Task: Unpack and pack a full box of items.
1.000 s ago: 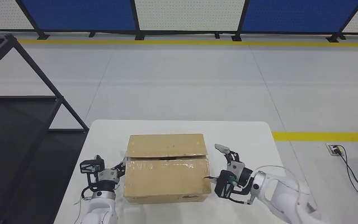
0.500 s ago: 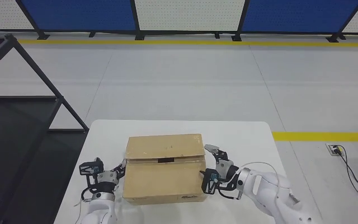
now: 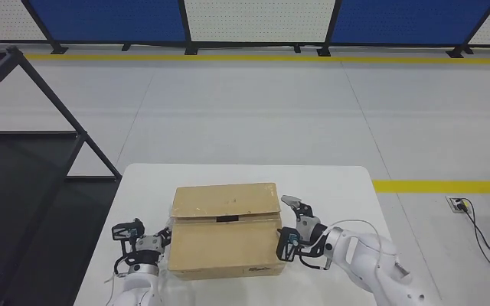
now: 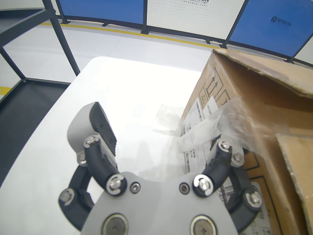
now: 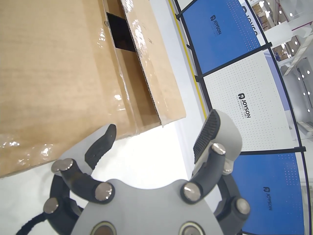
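Left end effector (image 4: 161, 133) and right end effector (image 5: 161, 123) flank the box (image 3: 222, 245), both wide open and empty. Opening it well probably calls for one finger slipped under the top flap (image 3: 226, 200) edge and lifted gently.

A white table (image 3: 337, 177) stood on a pale floor. A black rack (image 3: 38, 199) stood just beside its left edge. Blue and white panels (image 3: 107, 19) lined the far side behind a yellow line (image 3: 230, 56). A socket (image 3: 458, 203) lay on the floor at right.
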`<state>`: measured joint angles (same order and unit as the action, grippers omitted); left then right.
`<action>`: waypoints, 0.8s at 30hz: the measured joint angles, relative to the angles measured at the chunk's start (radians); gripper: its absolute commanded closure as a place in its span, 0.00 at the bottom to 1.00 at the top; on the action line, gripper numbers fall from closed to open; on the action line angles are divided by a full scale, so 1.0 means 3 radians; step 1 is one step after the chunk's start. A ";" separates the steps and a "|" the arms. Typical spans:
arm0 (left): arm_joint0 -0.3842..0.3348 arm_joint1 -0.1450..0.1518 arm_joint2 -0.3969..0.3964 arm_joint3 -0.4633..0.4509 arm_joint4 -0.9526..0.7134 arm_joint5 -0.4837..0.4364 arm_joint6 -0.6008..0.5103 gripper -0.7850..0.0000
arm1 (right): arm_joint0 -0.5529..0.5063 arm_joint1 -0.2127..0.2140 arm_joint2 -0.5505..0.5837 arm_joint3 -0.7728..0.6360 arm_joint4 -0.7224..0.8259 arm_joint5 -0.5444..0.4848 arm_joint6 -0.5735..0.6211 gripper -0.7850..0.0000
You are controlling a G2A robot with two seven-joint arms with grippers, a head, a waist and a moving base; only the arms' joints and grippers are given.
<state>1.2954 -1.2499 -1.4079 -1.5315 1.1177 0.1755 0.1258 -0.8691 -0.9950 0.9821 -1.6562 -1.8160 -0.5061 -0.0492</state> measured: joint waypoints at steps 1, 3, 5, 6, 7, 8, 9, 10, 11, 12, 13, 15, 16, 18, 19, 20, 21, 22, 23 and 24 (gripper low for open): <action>0.0002 -0.0002 0.0001 0.0001 0.0000 0.0000 0.0001 0.00 | -0.0003 -0.0002 0.0002 -0.0005 -0.0005 -0.0001 -0.0004 0.00; 0.0008 -0.0007 0.0004 0.0008 0.0000 -0.0003 -0.0005 0.00 | -0.0007 -0.0006 0.0007 -0.0014 -0.0020 -0.0007 -0.0020 0.00; 0.0008 -0.0013 0.0009 0.0025 -0.0006 -0.0006 -0.0027 0.00 | -0.0013 -0.0010 0.0012 -0.0022 -0.0033 -0.0014 -0.0033 0.00; 0.0004 -0.0015 0.0011 0.0038 -0.0009 -0.0004 -0.0043 0.00 | -0.0015 -0.0012 0.0014 -0.0023 -0.0037 -0.0018 -0.0036 0.00; -0.0005 -0.0018 0.0014 0.0054 -0.0013 0.0001 -0.0062 0.00 | -0.0017 -0.0013 0.0017 -0.0024 -0.0042 -0.0022 -0.0038 0.00; -0.0021 -0.0022 0.0017 0.0077 -0.0020 0.0006 -0.0089 0.00 | -0.0018 -0.0015 0.0020 -0.0026 -0.0048 -0.0029 -0.0043 0.00; -0.0035 -0.0025 0.0019 0.0096 -0.0026 0.0009 -0.0108 0.00 | -0.0020 -0.0017 0.0022 -0.0027 -0.0053 -0.0036 -0.0047 0.00; -0.0050 -0.0027 0.0020 0.0117 -0.0031 0.0010 -0.0124 0.00 | -0.0021 -0.0018 0.0023 -0.0028 -0.0061 -0.0043 -0.0050 0.00; -0.0070 -0.0031 0.0020 0.0144 -0.0044 0.0016 -0.0143 0.00 | -0.0023 -0.0020 0.0025 -0.0029 -0.0072 -0.0052 -0.0055 0.00; -0.0084 -0.0034 0.0018 0.0161 -0.0053 0.0021 -0.0153 0.00 | -0.0026 -0.0022 0.0026 -0.0029 -0.0079 -0.0058 -0.0057 0.00; -0.0095 -0.0037 0.0016 0.0174 -0.0065 0.0026 -0.0157 0.00 | -0.0028 -0.0023 0.0028 -0.0029 -0.0087 -0.0063 -0.0058 0.00; -0.0105 -0.0043 0.0000 0.0192 -0.0095 0.0046 -0.0148 0.00 | -0.0034 -0.0026 0.0036 -0.0026 -0.0096 -0.0073 -0.0058 0.00; -0.0104 -0.0045 -0.0010 0.0193 -0.0112 0.0057 -0.0139 0.00 | -0.0036 -0.0027 0.0039 -0.0025 -0.0101 -0.0078 -0.0057 0.00; -0.0091 -0.0050 -0.0037 0.0191 -0.0148 0.0076 -0.0115 0.00 | -0.0040 -0.0030 0.0048 -0.0024 -0.0111 -0.0085 -0.0054 0.00; -0.0083 -0.0052 -0.0050 0.0187 -0.0164 0.0079 -0.0103 0.00 | -0.0042 -0.0032 0.0051 -0.0025 -0.0114 -0.0087 -0.0054 0.00; -0.0068 -0.0053 -0.0069 0.0179 -0.0184 0.0079 -0.0085 0.00 | -0.0045 -0.0034 0.0055 -0.0026 -0.0119 -0.0092 -0.0054 0.00; -0.0055 -0.0054 -0.0083 0.0170 -0.0194 0.0079 -0.0071 0.00 | -0.0046 -0.0035 0.0057 -0.0027 -0.0124 -0.0096 -0.0054 0.00; -0.0041 -0.0054 -0.0097 0.0160 -0.0201 0.0080 -0.0059 0.00 | -0.0047 -0.0036 0.0060 -0.0027 -0.0128 -0.0100 -0.0053 0.00; -0.0023 -0.0055 -0.0116 0.0144 -0.0210 0.0084 -0.0044 0.00 | -0.0049 -0.0038 0.0064 -0.0026 -0.0132 -0.0103 -0.0052 0.00; -0.0009 -0.0056 -0.0131 0.0130 -0.0217 0.0088 -0.0032 0.00 | -0.0050 -0.0040 0.0066 -0.0025 -0.0137 -0.0106 -0.0053 0.00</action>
<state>1.2928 -1.2665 -1.4474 -1.4924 1.0526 0.2019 0.1162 -0.8839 -1.0069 1.0018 -1.6636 -1.8570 -0.5380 -0.0651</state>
